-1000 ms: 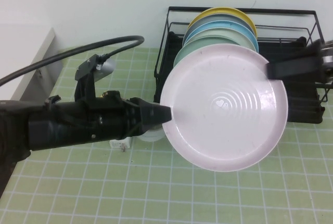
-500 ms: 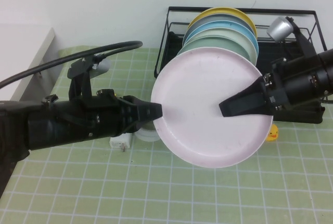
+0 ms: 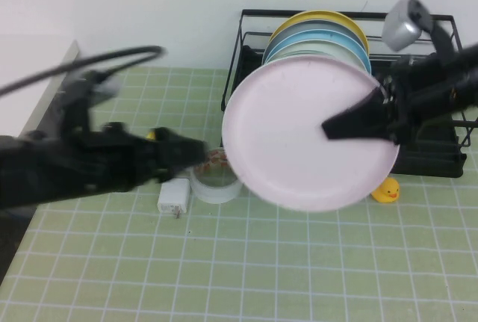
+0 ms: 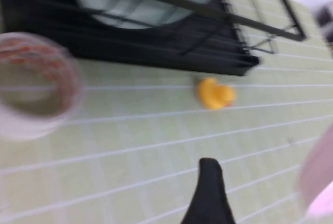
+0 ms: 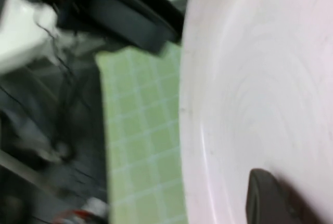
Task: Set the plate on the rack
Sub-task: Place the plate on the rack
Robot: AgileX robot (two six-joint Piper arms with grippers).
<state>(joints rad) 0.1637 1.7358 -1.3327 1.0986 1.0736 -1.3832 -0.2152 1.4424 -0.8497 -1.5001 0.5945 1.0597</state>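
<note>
The pale pink plate [image 3: 306,135] hangs tilted in the air in front of the black wire rack [image 3: 248,38]. My right gripper [image 3: 334,126] is shut on the plate's right part, with one finger [image 5: 265,195] lying across its face. My left gripper [image 3: 199,150] is open and empty, just left of the plate and apart from it. In the left wrist view one black finger [image 4: 209,182] shows, with the plate's rim [image 4: 318,177] off to its side. The rack [image 4: 156,52] holds upright yellow, blue and mint-green plates [image 3: 328,38].
A clear tape roll [image 3: 216,181] and a white plug adapter [image 3: 173,196] lie on the green grid mat below the left gripper. A yellow toy duck [image 3: 386,190] sits in front of the rack's right end. A white ledge stands at the far left.
My left gripper has let go of the plate's left rim and pulled back to the left. The right gripper now carries the plate alone, closer to the rack.
</note>
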